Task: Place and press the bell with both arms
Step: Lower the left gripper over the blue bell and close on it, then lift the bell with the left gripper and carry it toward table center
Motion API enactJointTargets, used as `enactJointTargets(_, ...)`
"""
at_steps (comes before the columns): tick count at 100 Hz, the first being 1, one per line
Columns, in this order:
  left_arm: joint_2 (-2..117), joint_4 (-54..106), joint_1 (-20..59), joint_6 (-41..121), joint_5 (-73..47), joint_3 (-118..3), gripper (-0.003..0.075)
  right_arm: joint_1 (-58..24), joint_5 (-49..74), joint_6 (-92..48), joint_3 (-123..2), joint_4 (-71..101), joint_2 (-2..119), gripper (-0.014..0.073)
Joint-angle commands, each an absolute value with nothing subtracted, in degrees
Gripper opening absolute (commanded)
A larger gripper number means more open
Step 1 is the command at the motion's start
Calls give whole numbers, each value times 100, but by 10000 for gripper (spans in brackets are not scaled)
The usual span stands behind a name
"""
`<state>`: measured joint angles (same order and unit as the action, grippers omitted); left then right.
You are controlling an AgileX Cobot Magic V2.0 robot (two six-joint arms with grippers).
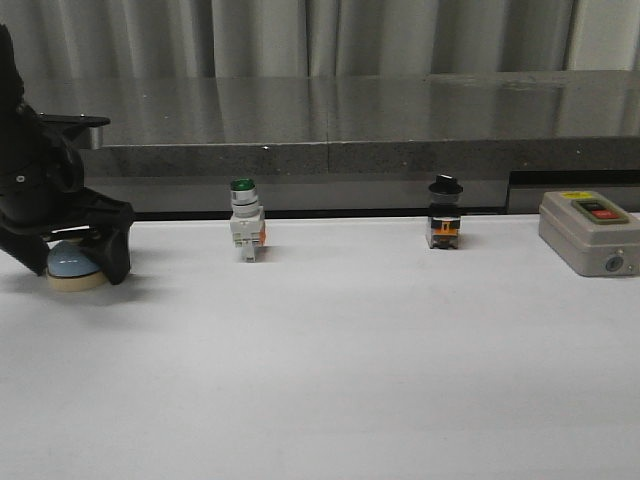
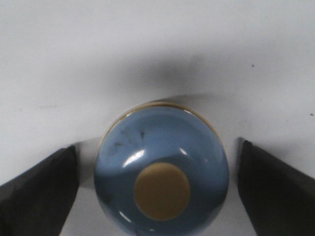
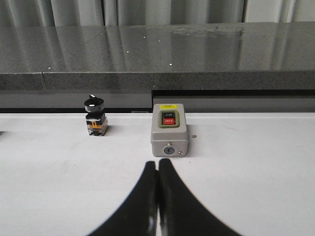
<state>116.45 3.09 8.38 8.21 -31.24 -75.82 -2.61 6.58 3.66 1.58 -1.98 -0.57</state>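
Observation:
The bell (image 1: 74,265), light-blue dome on a cream base, stands on the white table at the far left. My left gripper (image 1: 72,262) hangs straight over it, its black fingers (image 1: 115,255) down on either side. In the left wrist view the bell (image 2: 162,147) with its cream knob (image 2: 162,191) fills the gap between the fingers (image 2: 39,189), with a strip of table showing on each side. The left gripper (image 2: 158,189) is open. My right gripper (image 3: 157,164) is shut and empty, well above the table, pointing at the grey box. It is out of the front view.
A green-topped white switch (image 1: 245,230) stands at the back centre-left, a black knob switch (image 1: 445,226) at the back centre-right, a grey box with buttons (image 1: 590,232) at the far right. A dark stone ledge (image 1: 350,140) runs behind the table.

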Motion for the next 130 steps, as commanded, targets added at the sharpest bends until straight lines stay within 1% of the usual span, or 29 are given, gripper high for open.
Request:
enactJointTargets(1,11372,342,864,823,-2940,-7730,479,-220,170,340,73,-251,-153,-60)
enactJointTargets(12,11372,342,864,823,-2987,-7730,309,-220,170,340,73,-251,-153,-60)
enactJointTargets(19,11337,342,864,823,-3038,-7730,240,-220,170,340,73,-251,-153,-60)
enactJointTargets(26,11266,342,864,823,-3118,-7730,208,-220,170,340,73,-251,-153,-60)
enactJointTargets(51,10585,499,886,823,-3454,-7730,204,-220,170,340,73,-251,-153,-60)
enactJointTargets(65,10100,653,1114,823,-3668,-7730,202,-220,170,340,73,-251,-153,-60)
enactJointTargets(81,9778,663,1723,823,-3750,-7730,199,-220,170,340,73,-251,-153,-60)
enactJointTargets(96,9776,663,2456,823,-3689,-7730,199,-220,170,340,73,-251,-153,-60)
enactJointTargets(115,9922,663,3331,823,-3147,-7730,199,-220,170,340,73,-251,-153,-60)
enactJointTargets(130,10233,663,3736,823,-2792,-7792,199,-220,170,340,73,-251,-153,-60)
